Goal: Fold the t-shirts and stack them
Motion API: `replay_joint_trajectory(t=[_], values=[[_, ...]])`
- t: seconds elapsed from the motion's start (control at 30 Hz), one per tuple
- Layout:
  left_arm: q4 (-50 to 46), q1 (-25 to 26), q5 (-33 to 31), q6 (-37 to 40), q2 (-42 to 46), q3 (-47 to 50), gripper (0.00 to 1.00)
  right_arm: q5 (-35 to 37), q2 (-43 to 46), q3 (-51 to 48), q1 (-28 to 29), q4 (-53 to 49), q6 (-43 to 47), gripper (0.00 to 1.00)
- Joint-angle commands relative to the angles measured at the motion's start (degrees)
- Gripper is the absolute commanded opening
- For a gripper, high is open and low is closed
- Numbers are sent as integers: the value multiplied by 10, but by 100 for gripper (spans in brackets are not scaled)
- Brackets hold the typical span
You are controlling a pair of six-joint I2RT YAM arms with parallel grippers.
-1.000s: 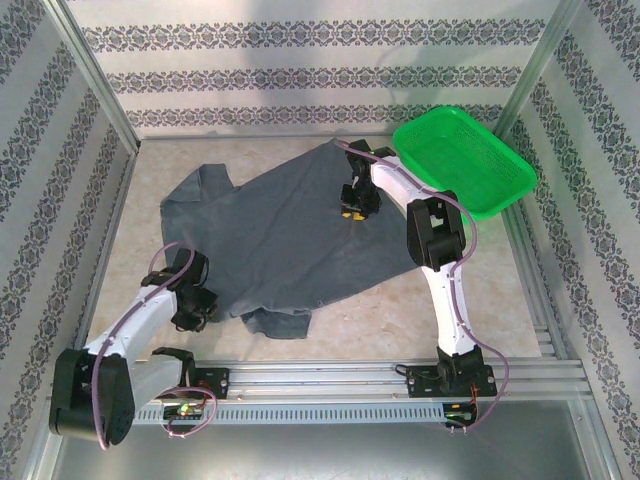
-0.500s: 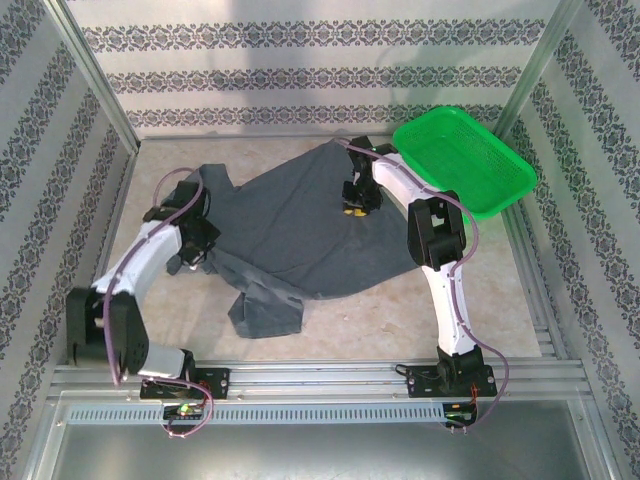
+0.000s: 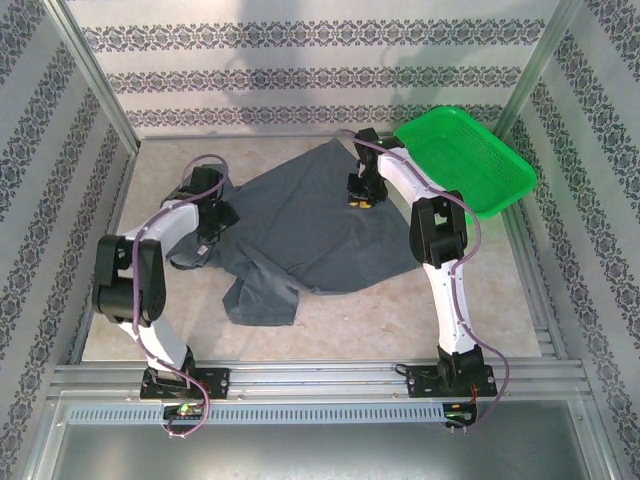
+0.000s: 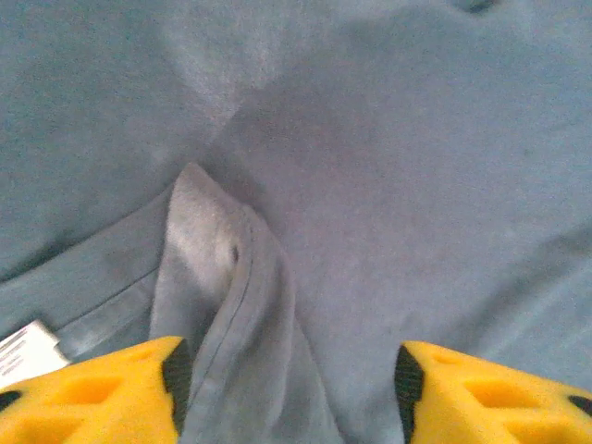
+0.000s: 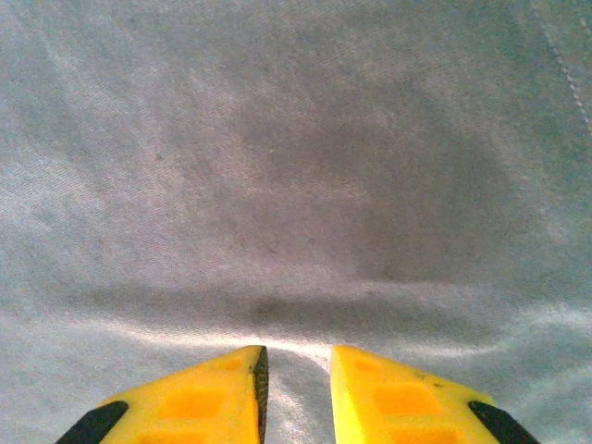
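A: Shirt (image 3: 300,225) lies mid table (image 3: 400,320), btwn the two arms. Left side is spread out to the left, near-left corner bunched twd the arm bases.
B: L claw (image 4: 289,375)?
A: Released: jaws wide, gripping nothing. A hem ridge (image 4: 227,277) lies loose btwn them, right under the cam.
B: Why there?
A: My guess is that's the drop point for the left edge, laid outward to the left. Prob. before the first fold. The ridge says it's not smooth yet.
B: R claw (image 5: 294,384)?
A: Tips down on the cloth, far-right part of the shirt, narrow gap. Nipping a pleat or just pressing, can't tell; the fabric's too plain at the tips.
B: Purpose?
A: Looks like an anchor, so the body doesn't slide while the other side gets worked. Judgement only.
B: Basket (image 3: 465,160)?
A: Far right corner, near the shirt's far edge but apart. Maybe where the stack goes; no way to know.
B: Any writing? Brand?
A: One white tag (image 4: 26,344) by the left finger, poking out at the seam. Too small & blurred to read. No print on the shirt, nothing legible on claws or basket.
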State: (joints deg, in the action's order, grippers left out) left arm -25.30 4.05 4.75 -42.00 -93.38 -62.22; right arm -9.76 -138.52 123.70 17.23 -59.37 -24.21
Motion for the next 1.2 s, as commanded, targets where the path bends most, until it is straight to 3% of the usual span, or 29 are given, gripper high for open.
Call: replay_joint_trajectory(t=[0.0, 0.13, 0.27, 0.43, 0.73, 1.17], values=[[7, 1, -14, 1, 120, 58, 61, -7, 61, -26, 3, 10, 26, 28], [27, 0, 26, -37, 234, 178, 55, -43, 119, -78, 6, 40, 24, 31], [145, -14, 102, -58, 271, 283, 54, -140, 187, -165, 14, 105, 12, 37], [275, -42, 145, -53, 221, 330, 50, -242, 255, -255, 28, 166, -13, 39], [355, -48, 196, -49, 147, 344, 38, -262, 322, -346, 28, 189, -38, 41], [243, -31, 203, -56, 234, 355, 41, -255, 308, -344, 17, 194, -48, 41]])
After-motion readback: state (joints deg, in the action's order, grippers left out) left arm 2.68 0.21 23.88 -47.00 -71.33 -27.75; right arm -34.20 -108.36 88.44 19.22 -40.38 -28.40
